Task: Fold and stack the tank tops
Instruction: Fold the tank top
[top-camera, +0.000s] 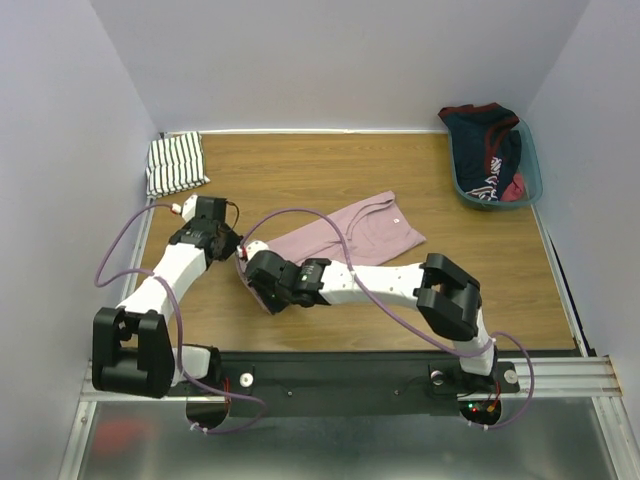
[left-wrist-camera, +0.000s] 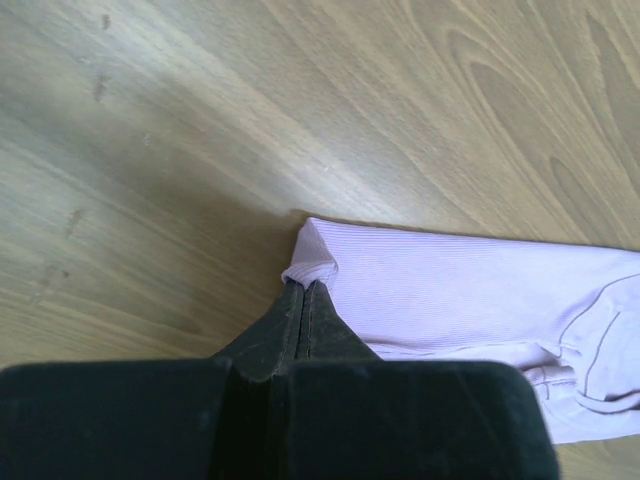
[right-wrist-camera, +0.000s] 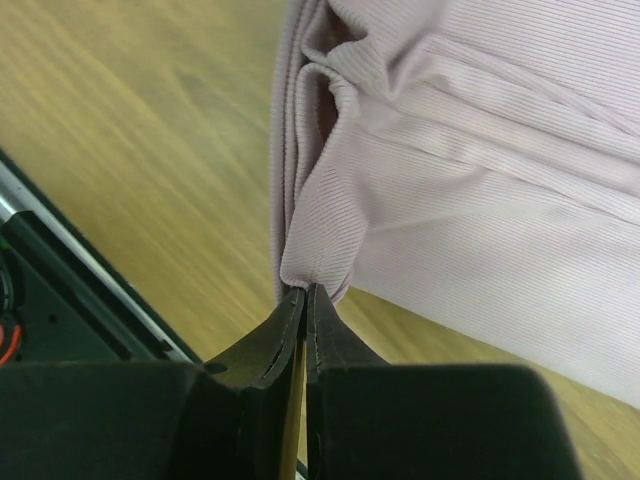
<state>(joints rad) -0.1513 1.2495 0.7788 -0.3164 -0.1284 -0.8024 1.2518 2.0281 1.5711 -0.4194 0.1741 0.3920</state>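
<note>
The pink-mauve tank top (top-camera: 365, 232) lies partly folded across the middle of the wooden table. My left gripper (top-camera: 240, 250) is shut on one corner of that pink top (left-wrist-camera: 450, 290), the cloth bunched at the fingertips (left-wrist-camera: 297, 300). My right gripper (top-camera: 262, 290) is shut on a near edge of the same pink top (right-wrist-camera: 480, 200), lifting a fold of it (right-wrist-camera: 320, 260) off the wood. The striped tank top (top-camera: 176, 163) sits folded at the far left corner, away from both grippers.
A teal basket (top-camera: 532, 180) with dark navy-and-red clothing (top-camera: 490, 150) stands at the far right. The table's near edge and black metal rail (top-camera: 330, 370) run right below the right gripper. Purple cables (top-camera: 330, 240) loop over the arms.
</note>
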